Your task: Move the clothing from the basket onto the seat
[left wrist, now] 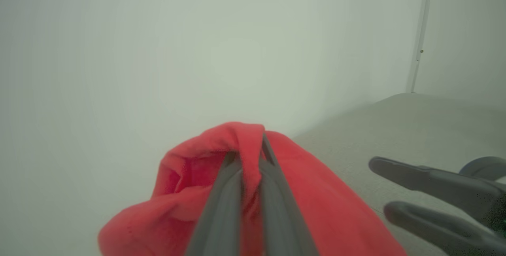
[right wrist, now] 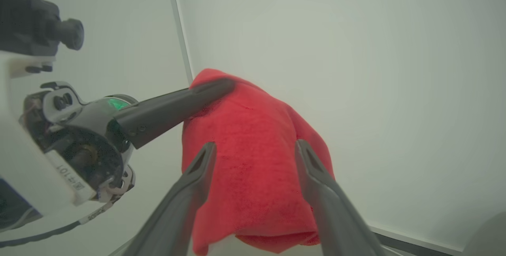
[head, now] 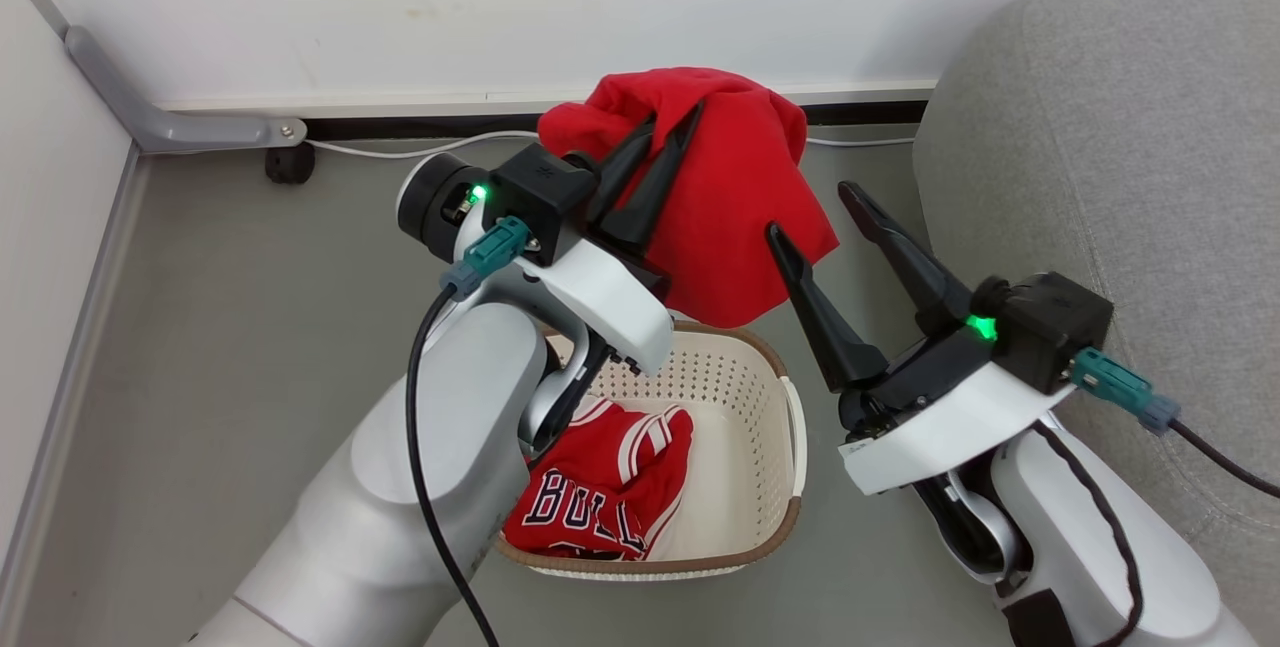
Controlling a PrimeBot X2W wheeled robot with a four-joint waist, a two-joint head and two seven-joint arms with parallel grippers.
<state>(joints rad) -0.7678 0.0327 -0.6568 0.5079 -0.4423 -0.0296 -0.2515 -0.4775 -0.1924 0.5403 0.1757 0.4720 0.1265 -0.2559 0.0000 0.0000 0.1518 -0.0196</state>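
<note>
one red garment (head: 740, 187) clenched in left fingers (head: 665, 172) above basket rim (head: 770, 355), right fingers (head: 810, 307) spread

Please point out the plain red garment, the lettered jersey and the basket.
Plain red soft garment (head: 745, 197): head view, middle of hanging cloth.
Red jersey with white-striped trim (head: 610, 452): head view, fabric above the lettering.
Cream perforated plastic laundry basket (head: 725, 382): head view, bare far wall.

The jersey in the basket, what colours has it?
Red jersey with white stripes and dark lettering; best in the head view.
</note>
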